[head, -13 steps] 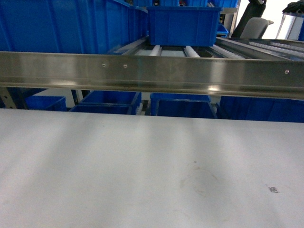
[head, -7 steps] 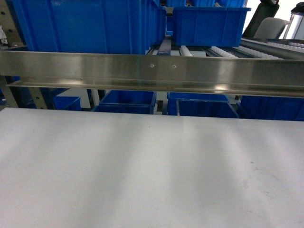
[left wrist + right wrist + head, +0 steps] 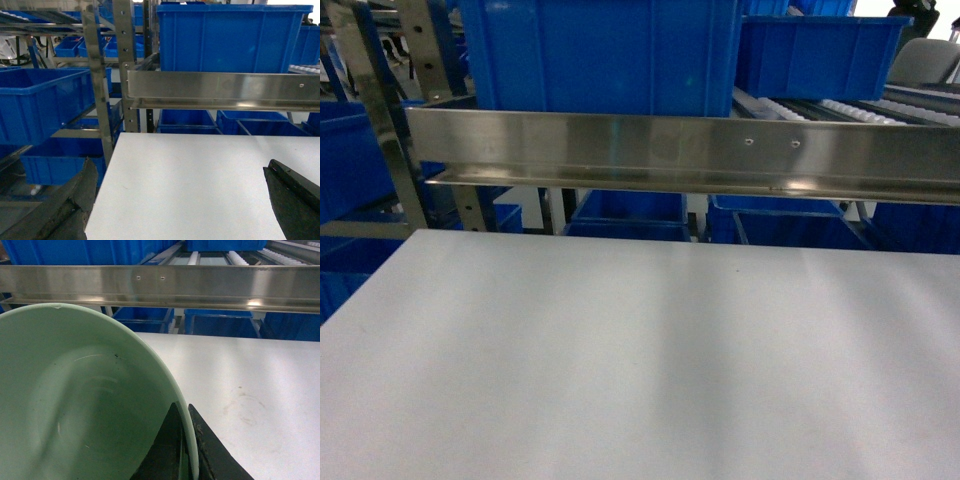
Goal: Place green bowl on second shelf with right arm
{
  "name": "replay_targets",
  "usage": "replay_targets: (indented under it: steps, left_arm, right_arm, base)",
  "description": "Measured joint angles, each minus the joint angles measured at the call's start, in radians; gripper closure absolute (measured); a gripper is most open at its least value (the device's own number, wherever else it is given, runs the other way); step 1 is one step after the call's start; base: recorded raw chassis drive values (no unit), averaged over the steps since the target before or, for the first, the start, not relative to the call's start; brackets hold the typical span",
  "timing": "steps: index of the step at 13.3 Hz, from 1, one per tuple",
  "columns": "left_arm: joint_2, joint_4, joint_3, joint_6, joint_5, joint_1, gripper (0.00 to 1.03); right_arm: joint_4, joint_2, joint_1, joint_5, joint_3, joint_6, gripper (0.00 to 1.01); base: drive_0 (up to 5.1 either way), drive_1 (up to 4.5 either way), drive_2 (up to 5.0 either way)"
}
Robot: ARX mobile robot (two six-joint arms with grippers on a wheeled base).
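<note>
- Blue crates [image 3: 600, 55] fill a steel rack behind a white table [image 3: 640, 360]; in the head view the rack's shiny front rail [image 3: 690, 150] runs across at 12 o'clock, with rollers [image 3: 820, 105] behind it toward 1 o'clock.
- Neither arm shows in the head view.
- From the left wrist camera, the left gripper [image 3: 180, 210] is level and aimed at the rack, its dark fingers [image 3: 295, 200] spread wide at 4 and 8 o'clock, nothing between them.
- From the right wrist camera, the right gripper [image 3: 184, 450] pinches the rim of the green bowl [image 3: 75, 400] at 6 o'clock, one finger inside the wall, one outside.
- That bowl fills the lower left, tilted with its hollow toward the camera, apparently held above the table, short of the shelf [image 3: 210, 285] at 12 o'clock.
</note>
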Motion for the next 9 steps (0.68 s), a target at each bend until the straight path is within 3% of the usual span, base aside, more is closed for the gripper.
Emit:
replay_targets:
  steps: [9]
  left_arm:
    - [0.0, -0.001, 0.0, 0.0, 0.0, 0.0, 0.05]
  right_arm:
    - [0.0, -0.001, 0.0, 0.0, 0.0, 0.0, 0.99]
  base:
    - [-5.0, 2.4, 2.4]
